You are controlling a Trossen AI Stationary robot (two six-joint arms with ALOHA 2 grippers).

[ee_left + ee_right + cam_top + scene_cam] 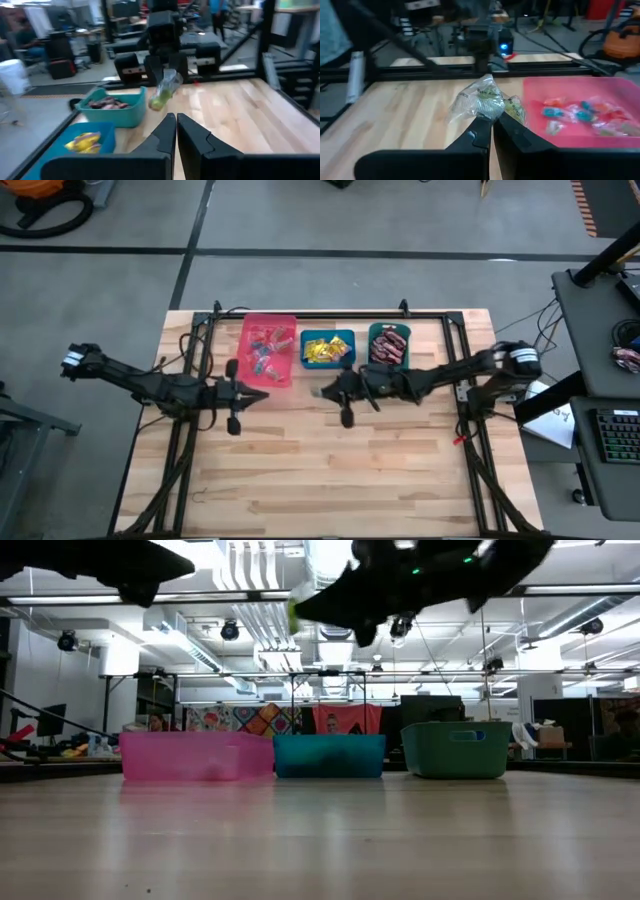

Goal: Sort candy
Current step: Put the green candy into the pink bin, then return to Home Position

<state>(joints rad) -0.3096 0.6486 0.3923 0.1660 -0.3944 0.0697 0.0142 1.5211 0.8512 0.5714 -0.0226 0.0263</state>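
My right gripper [490, 122], frame centre, pinches clear-wrapped sweet [485, 102]; left gripper [176, 131] shut, empty. Carry over pink bin [620, 142], right; release low, inside rim.

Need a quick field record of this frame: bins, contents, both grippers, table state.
pink bin: clear-wrapped pink and teal pieces inside
blue bin: yellow packets
teal bin: dark brown-red bars
right gripper: raised near the pink bin, fingers shut on a clear-wrapped green candy
left gripper: raised in front of the pink bin, fingers shut, holding nothing
table: no loose candy seen on the wood in the high view
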